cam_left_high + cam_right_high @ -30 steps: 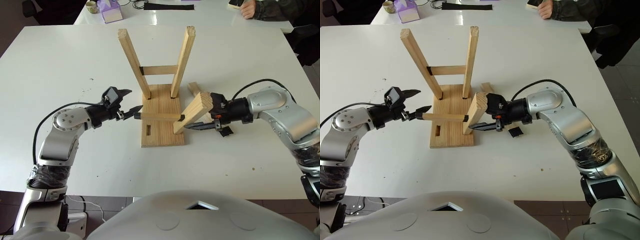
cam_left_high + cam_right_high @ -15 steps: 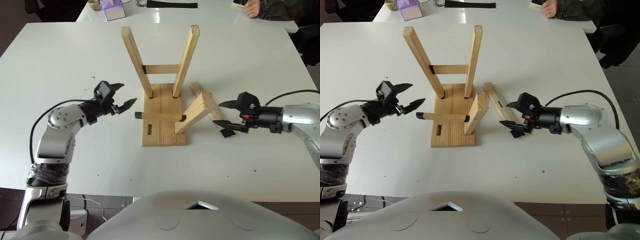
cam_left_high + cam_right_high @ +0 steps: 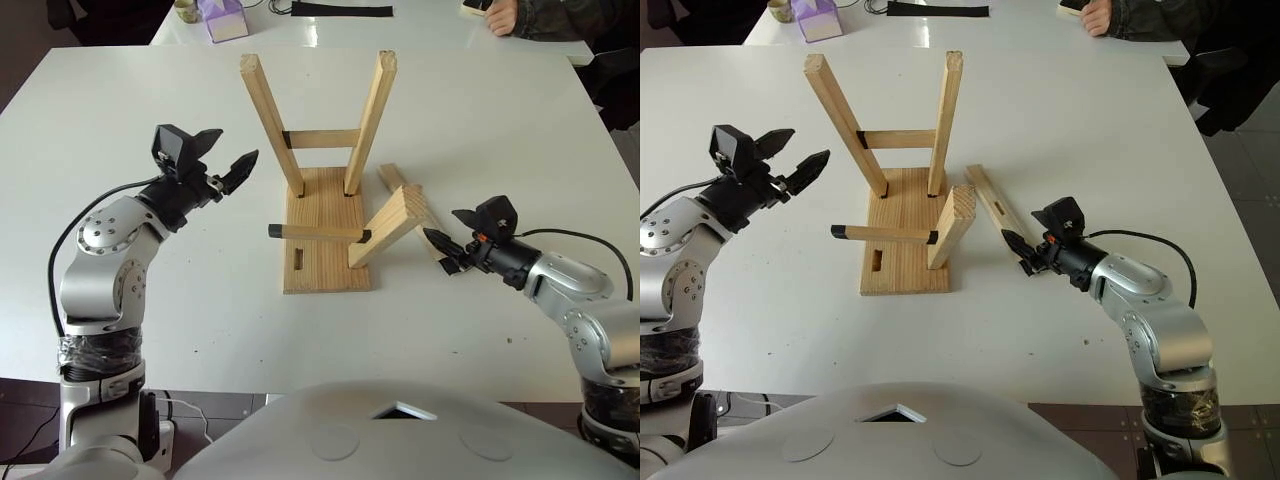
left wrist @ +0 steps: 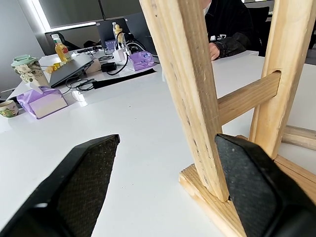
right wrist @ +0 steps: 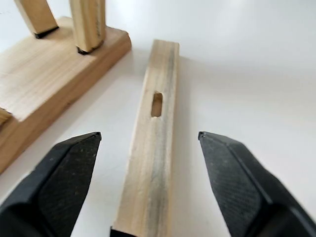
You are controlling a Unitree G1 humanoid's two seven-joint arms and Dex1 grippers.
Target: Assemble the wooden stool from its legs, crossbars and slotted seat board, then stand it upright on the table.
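Nearest in, the right arm lies low over the white table (image 3: 180,330), elbow tucked at the near edge, forearm aiming toward 10 o'clock. The right gripper (image 3: 1020,224) sits at 4 o'clock of the seat board (image 3: 325,272), jaws spread wide and gripping nothing. Its black textured pads (image 5: 64,177) flank the near end of the loose leg (image 5: 150,163) without touching it. That leg is a pale square-section stick with an oblong slot in its top face, flat on the table, long axis running 11 to 5 o'clock.

At the centre, the seat board is a flat rectangular slab of grained wood, long axis 12 to 6. A leaning leg (image 3: 392,222) rests on its right edge, tilted up toward 2 o'clock. Its side crossbar (image 3: 318,233) pokes level toward 9 o'clock, dark-tipped end free.

Farther out at 10 o'clock, the left arm is raised, elbow bent, forearm aimed at 2 o'clock. The left gripper (image 3: 236,143) hangs off the table, fingers parted and empty, near the left upright leg (image 3: 270,125) but apart from it.

At the board's far end, that leg and the right upright leg (image 3: 367,120) stand in their sockets, joined by a crossbar (image 3: 320,139).
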